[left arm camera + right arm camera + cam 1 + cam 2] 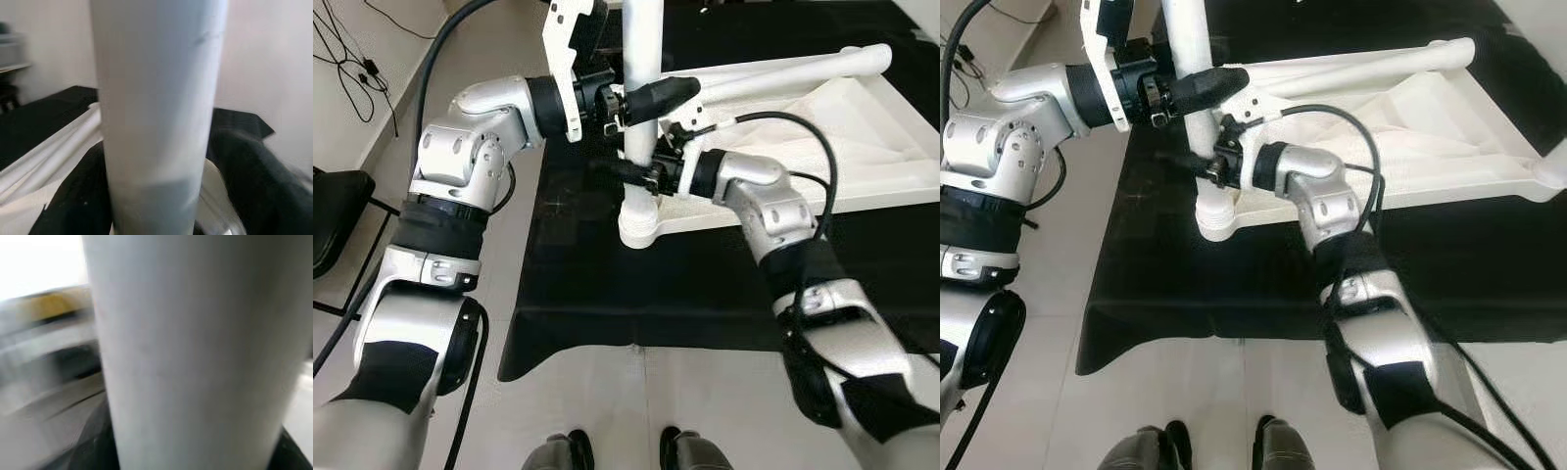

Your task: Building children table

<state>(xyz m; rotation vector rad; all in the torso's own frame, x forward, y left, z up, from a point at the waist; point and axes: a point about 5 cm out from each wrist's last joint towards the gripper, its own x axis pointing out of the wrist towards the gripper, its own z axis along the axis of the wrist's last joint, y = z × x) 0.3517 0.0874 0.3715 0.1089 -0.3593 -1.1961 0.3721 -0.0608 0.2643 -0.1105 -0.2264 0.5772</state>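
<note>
both silver arms bend inward, the left gripper (651, 96) reaching rightward just above the right gripper (626, 171), which points left, fingers hidden.

1. We see a white table leg (642, 59) that looks smooth and painted, with a soft shine.
2. The white tabletop (862, 127) lying on the surface looks smooth and matt, maybe painted wood.
3. A black cloth (597, 284) covers the surface; it looks soft, dull and a bit wrinkled.
4. Our arms look like shiny silver metal, wrapped with black cloth bands.
5. The left claw (646, 98) looks like dull black plastic.
6. The floor (636, 401) has pale, smooth tiles.
</note>
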